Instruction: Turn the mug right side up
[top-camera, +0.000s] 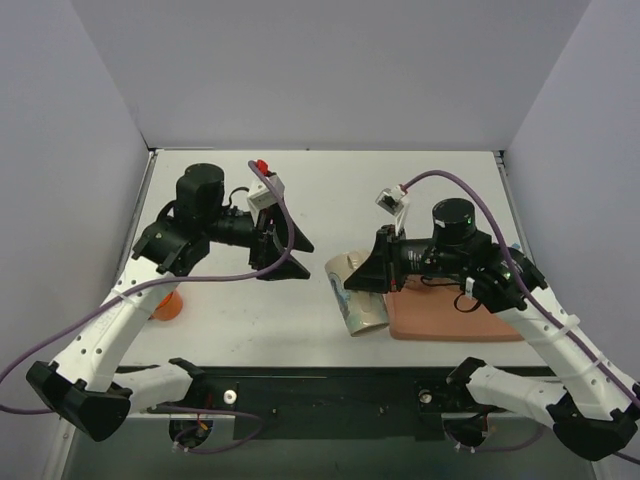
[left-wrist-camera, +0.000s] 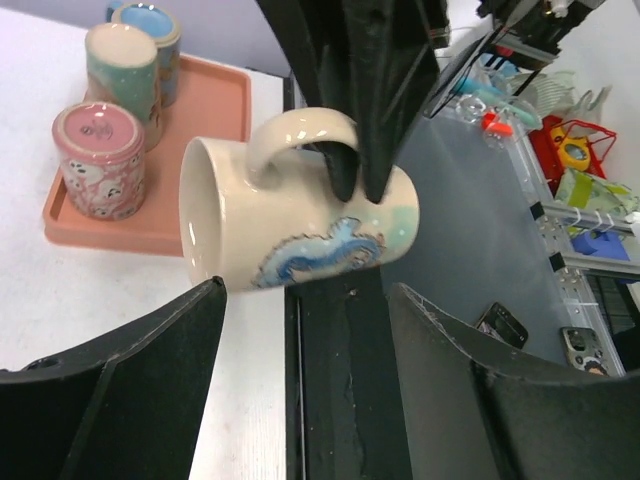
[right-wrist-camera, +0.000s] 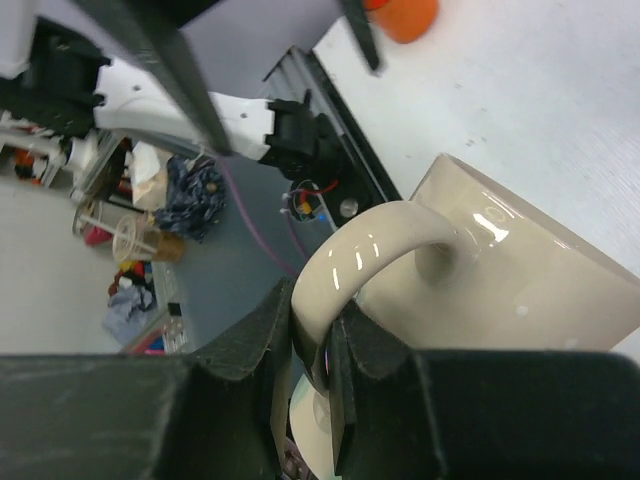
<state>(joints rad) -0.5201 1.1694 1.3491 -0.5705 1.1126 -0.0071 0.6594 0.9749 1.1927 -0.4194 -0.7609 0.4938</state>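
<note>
Right end effector (right-wrist-camera: 312, 350) pinches the handle (right-wrist-camera: 365, 245) of the mug (right-wrist-camera: 520, 290), tipped sideways just ahead of it.

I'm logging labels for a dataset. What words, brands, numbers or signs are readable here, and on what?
No text can be read in any view.
Mug: only a blue drawing, no lettering.
Pink cup on the tray: faint marks on its upward face, too blurred to read.

No lettering, number or brand could be read in any view. The mug (left-wrist-camera: 300, 215) carried only a blue painted figure. The pink cup (left-wrist-camera: 98, 160) on the tray (left-wrist-camera: 215, 100) bore small pale figures, not words.
</note>
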